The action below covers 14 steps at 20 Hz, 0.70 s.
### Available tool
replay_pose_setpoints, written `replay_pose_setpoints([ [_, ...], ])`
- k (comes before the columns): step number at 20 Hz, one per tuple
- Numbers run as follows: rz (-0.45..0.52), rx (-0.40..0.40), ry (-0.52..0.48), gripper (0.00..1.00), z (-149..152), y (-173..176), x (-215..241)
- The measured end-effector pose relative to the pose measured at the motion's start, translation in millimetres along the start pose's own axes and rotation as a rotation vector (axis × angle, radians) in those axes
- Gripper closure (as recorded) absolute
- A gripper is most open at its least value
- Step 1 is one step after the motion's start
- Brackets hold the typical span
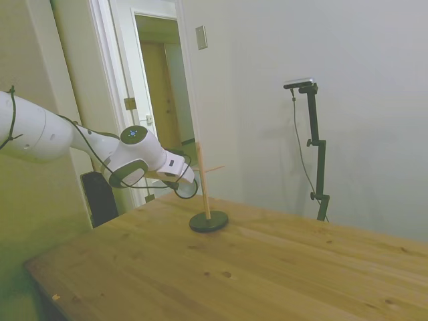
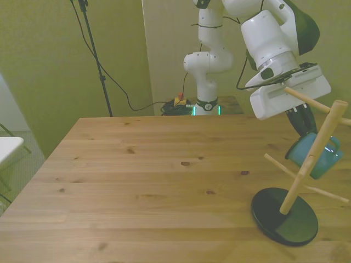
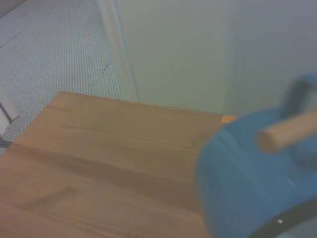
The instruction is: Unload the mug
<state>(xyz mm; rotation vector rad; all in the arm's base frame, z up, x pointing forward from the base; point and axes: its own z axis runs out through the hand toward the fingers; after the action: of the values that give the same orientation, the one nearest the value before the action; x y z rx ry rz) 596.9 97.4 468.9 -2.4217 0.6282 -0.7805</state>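
The pale teal mug (image 2: 328,160) is held by my gripper on the far side of a wooden mug tree (image 2: 312,159), partly hidden by its slanted pole. My gripper (image 2: 305,131) comes down onto the mug's upper edge and looks shut on its wall. From the side, the gripper (image 1: 182,182) sits just left of the tree's pole (image 1: 202,184), with the mug's dark rim (image 1: 188,190) below it. Up close in the wrist view, the blurred mug (image 3: 242,188) fills one corner with a wooden peg (image 3: 287,134) across it.
The tree stands on a round black base (image 2: 284,218) near the wooden table's (image 2: 137,181) front edge, at the front view's right. Several bare pegs (image 2: 307,100) stick out from the pole. Cables lie behind the table's far edge.
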Motion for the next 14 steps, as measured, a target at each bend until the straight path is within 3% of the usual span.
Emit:
replay_pose_setpoints([
  [14,-0.006,0.036,0.001,1.00,-28.8,-16.3,-5.0],
])
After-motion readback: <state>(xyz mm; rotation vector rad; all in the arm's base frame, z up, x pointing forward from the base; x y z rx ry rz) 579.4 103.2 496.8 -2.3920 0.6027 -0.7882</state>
